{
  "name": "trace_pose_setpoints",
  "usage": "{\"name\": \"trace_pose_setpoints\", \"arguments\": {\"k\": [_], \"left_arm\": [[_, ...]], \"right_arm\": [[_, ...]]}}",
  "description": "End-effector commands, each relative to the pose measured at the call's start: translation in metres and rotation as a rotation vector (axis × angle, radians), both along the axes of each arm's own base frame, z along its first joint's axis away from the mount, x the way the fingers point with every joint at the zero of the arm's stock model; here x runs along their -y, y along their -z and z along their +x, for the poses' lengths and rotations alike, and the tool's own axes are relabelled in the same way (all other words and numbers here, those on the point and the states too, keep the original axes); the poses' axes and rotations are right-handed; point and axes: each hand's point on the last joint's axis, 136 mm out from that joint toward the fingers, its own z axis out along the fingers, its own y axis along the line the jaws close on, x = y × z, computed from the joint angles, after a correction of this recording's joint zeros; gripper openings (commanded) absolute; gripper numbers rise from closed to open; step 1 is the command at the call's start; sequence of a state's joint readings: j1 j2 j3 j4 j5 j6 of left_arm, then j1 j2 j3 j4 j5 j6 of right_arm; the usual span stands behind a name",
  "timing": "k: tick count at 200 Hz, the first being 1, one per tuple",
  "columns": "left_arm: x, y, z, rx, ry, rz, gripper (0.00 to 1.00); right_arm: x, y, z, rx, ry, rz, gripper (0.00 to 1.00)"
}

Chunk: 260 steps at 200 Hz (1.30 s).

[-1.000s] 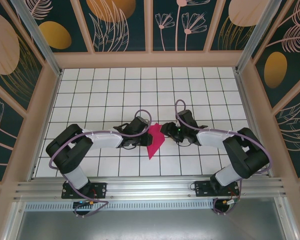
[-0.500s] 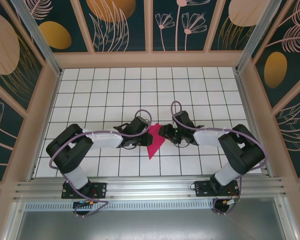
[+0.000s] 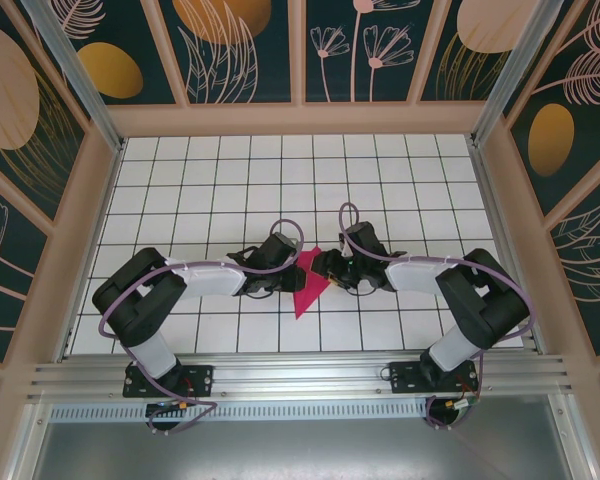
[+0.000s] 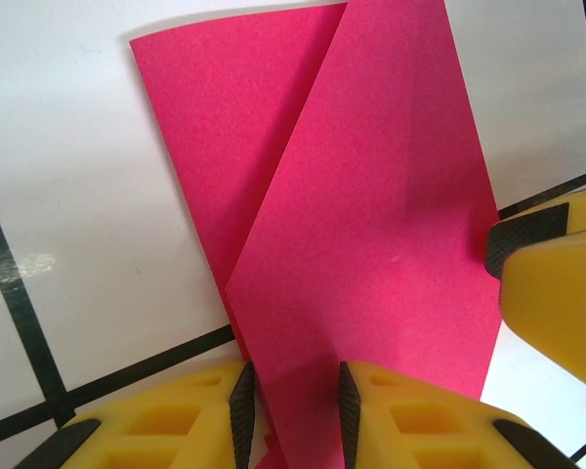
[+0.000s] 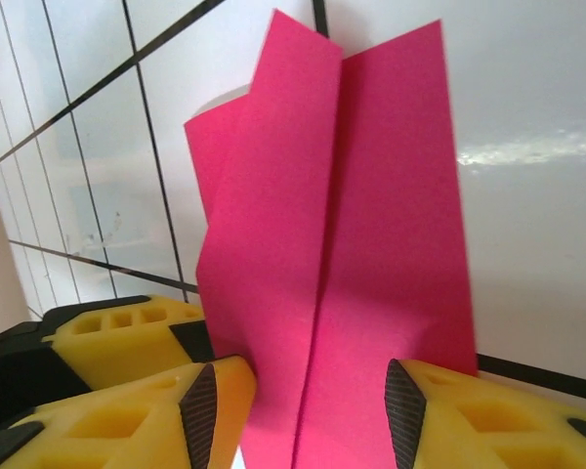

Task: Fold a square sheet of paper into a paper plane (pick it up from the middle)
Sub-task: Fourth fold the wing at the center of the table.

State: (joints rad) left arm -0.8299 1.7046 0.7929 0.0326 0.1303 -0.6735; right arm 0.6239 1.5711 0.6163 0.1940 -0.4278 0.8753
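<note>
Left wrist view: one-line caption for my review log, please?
Left gripper stands part open over the folded pink paper on the white grid table, a right finger at its edge.

top external looks down from behind arm bases; both wrist views close, sharing folded paper (image 4: 361, 215).

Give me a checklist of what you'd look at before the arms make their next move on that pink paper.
1. Left gripper gripping the paper plane: not ok, jaws stand part open over the pink fold.
2. Right gripper gripping it: not ok, jaws stand wide either side of the paper.
3. Both grippers at the paper: ok, they meet over it in the top view, left gripper, right gripper.
4. Centre crease visible: ok, it runs lengthwise in the right wrist view.
5. Folds symmetric: cannot tell.
6. Paper flat on the table: cannot tell.
</note>
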Motion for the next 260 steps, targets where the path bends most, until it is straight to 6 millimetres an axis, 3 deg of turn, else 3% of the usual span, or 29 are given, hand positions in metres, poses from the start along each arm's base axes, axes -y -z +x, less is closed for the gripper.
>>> {"name": "trace_pose_setpoints", "arguments": {"k": [1, 46, 115, 164, 260], "left_arm": [[0.017, 0.009, -0.018, -0.06, 0.072, -0.058, 0.32], [0.016, 0.01, -0.018, -0.061, 0.073, -0.053, 0.32], [0.015, 0.01, -0.018, -0.063, 0.067, -0.051, 0.32], [0.014, 0.01, -0.019, -0.063, 0.065, -0.048, 0.32], [0.015, 0.01, -0.019, -0.066, 0.068, -0.054, 0.32]], "right_arm": [[-0.008, -0.009, -0.002, 0.001, -0.01, 0.055, 0.53], [0.027, 0.003, 0.009, 0.033, 0.072, -0.167, 0.53], [0.025, 0.016, -0.006, -0.007, 0.048, -0.172, 0.52], [0.026, -0.009, 0.004, 0.058, 0.059, -0.163, 0.53], [0.023, 0.019, -0.011, -0.028, 0.029, -0.161, 0.53]]}}
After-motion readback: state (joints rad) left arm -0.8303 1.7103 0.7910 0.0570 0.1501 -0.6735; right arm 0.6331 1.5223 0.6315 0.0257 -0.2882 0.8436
